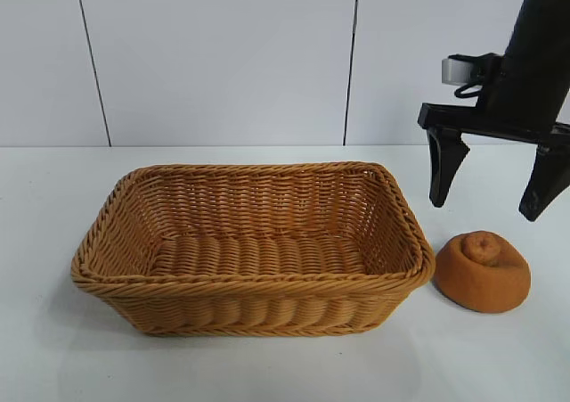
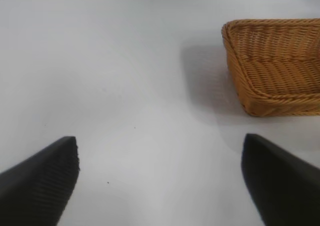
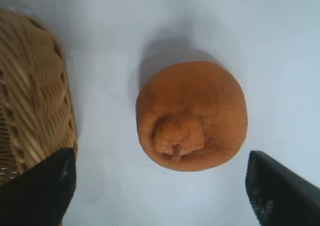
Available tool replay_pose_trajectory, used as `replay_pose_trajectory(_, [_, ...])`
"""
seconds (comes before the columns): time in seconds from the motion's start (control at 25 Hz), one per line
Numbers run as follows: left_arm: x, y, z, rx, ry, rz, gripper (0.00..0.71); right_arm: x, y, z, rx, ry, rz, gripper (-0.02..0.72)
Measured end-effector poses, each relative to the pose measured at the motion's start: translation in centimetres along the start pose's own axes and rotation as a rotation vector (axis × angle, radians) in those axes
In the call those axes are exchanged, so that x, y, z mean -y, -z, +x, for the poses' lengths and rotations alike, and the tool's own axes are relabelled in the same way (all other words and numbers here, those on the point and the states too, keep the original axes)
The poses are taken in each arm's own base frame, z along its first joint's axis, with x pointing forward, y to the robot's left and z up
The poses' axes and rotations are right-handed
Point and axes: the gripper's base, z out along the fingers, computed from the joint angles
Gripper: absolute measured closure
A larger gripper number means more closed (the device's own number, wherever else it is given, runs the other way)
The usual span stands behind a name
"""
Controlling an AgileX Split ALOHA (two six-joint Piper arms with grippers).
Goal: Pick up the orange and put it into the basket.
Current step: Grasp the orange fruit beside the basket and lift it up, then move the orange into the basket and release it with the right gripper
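The orange (image 1: 482, 272), a matte orange-brown lump with a puckered knob, lies on the white table just right of the basket (image 1: 251, 282). My right gripper (image 1: 492, 197) hangs open above and slightly behind the orange, apart from it. In the right wrist view the orange (image 3: 192, 115) sits ahead of the open right gripper (image 3: 161, 173), with the basket's rim (image 3: 35, 100) beside it. My left gripper (image 2: 160, 158) is open and empty over bare table; the left arm is out of the exterior view. The basket (image 2: 275, 65) shows in its wrist view, off to one side.
The white table (image 1: 53, 357) meets a white panelled wall (image 1: 223, 54) behind the basket. The basket holds nothing.
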Motion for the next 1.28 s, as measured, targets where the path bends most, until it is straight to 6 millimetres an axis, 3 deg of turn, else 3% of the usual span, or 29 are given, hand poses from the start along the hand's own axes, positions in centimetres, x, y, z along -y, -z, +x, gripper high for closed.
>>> replay_pose_trajectory(0.28, [0.0,0.0,0.0,0.0,0.0,0.0,0.08,0.2,-2.6,-0.5,-0.038,-0.01,0.009,0.089])
replay_pose_trajectory(0.36, [0.0,0.0,0.0,0.0,0.0,0.0,0.08,0.2,-2.6,-0.5,-0.039,-0.009,0.011,0.193])
replay_pose_trajectory(0.52, [0.0,0.0,0.0,0.0,0.0,0.0,0.08,0.2,-2.4,-0.4,-0.041,-0.008,0.012,0.615])
replay_pose_trajectory(0.56, [0.0,0.0,0.0,0.0,0.0,0.0,0.08,0.2,-2.2,-0.4,-0.035,-0.008,0.012,0.666])
replay_pose_trajectory(0.8, [0.0,0.0,0.0,0.0,0.0,0.0,0.08,0.0,1.8,0.1,0.071,0.001,0.003,0.669])
replay_pose_trajectory(1.08, [0.0,0.0,0.0,0.0,0.0,0.0,0.08,-0.5,9.2,1.7,0.221,0.018,-0.014,0.669])
replay_pose_trajectory(1.28, [0.0,0.0,0.0,0.0,0.0,0.0,0.08,-1.1,12.1,1.3,0.282,0.024,-0.041,0.669])
